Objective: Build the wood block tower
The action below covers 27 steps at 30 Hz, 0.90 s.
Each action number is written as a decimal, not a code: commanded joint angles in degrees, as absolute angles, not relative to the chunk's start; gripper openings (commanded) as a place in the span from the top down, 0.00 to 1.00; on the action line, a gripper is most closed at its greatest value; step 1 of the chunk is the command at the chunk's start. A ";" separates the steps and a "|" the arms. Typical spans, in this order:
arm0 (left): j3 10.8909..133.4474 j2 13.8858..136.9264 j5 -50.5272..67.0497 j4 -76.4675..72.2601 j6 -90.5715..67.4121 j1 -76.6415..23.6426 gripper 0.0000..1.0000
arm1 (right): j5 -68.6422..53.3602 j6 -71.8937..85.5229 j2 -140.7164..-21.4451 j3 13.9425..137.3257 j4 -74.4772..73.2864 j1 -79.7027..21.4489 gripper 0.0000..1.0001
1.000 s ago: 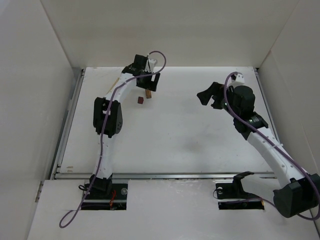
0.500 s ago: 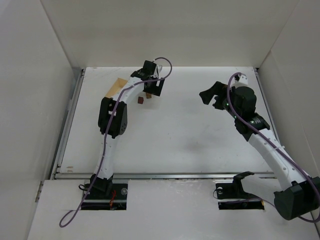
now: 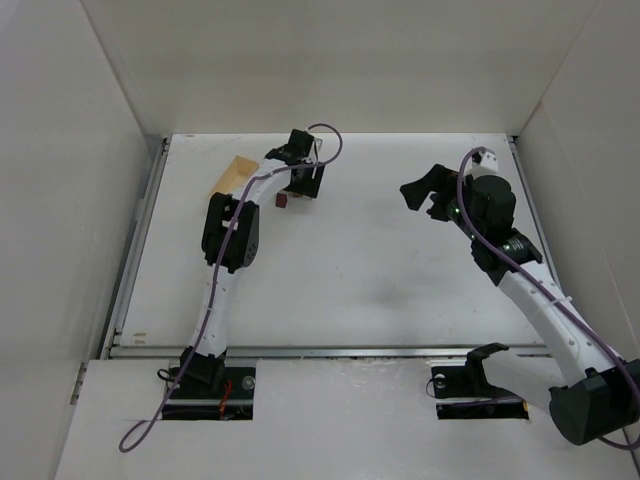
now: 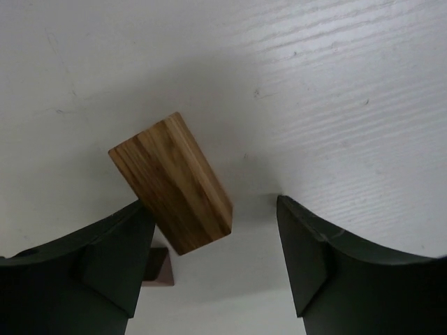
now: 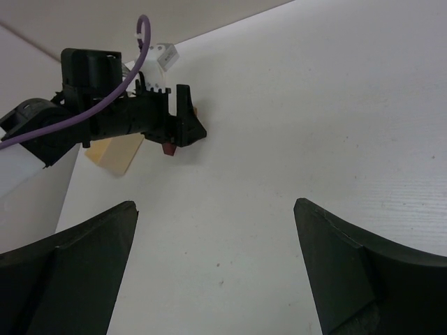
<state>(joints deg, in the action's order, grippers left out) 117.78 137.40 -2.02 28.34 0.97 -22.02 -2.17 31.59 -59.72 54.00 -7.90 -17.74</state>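
Note:
The light tan block lies tilted on the white table between my left gripper's open jaws, close against the left finger. The right finger stands well clear of it. The dark reddish-brown cube shows just past the left finger. In the top view the cube sits beside the left gripper, and the gripper hides the tan block. My right gripper is open and empty, held above the table far right of the blocks. In its own view, the right gripper looks towards the cube.
A larger pale wooden oblong box lies at the back left, behind the left arm; it also shows in the right wrist view. White walls close in the table on the left, back and right.
My left gripper has swung round and come down over the tan block, which now sits between its fingers and is hidden from above. The right arm has barely shifted.

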 commanded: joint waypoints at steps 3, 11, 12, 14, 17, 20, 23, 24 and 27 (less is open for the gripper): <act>120.85 138.34 -2.37 28.30 0.44 -22.06 0.45 | -2.46 32.70 -57.13 53.17 -6.94 -18.28 0.00; 120.85 138.34 -1.85 28.30 1.76 -22.06 0.88 | -2.46 32.70 -56.60 53.17 -7.99 -18.28 0.00; 120.85 137.82 -1.32 28.30 2.37 -22.06 0.96 | -2.46 32.70 -56.60 53.17 -8.00 -18.28 0.00; 120.85 137.29 -0.62 28.30 2.90 -22.06 1.00 | -1.68 32.70 -57.13 53.78 -8.52 -18.28 0.00; 119.37 133.69 3.06 27.78 4.12 -22.06 1.00 | -0.18 33.31 -59.23 58.25 -11.33 -17.76 0.00; 116.99 127.72 7.02 25.42 7.63 -22.58 1.00 | -3.42 32.00 -61.78 62.65 -13.35 -15.92 0.00; 114.18 120.95 6.34 21.90 16.12 -23.73 1.00 | -5.35 30.77 -66.43 72.21 -20.10 -13.89 0.00; 113.39 119.37 6.33 20.84 18.52 -23.73 1.00 | -6.67 29.72 -68.10 79.03 -22.91 -12.23 0.00; 110.57 114.35 12.19 16.98 25.98 -22.42 1.00 | -11.67 24.18 -73.03 86.47 -29.44 -10.99 0.00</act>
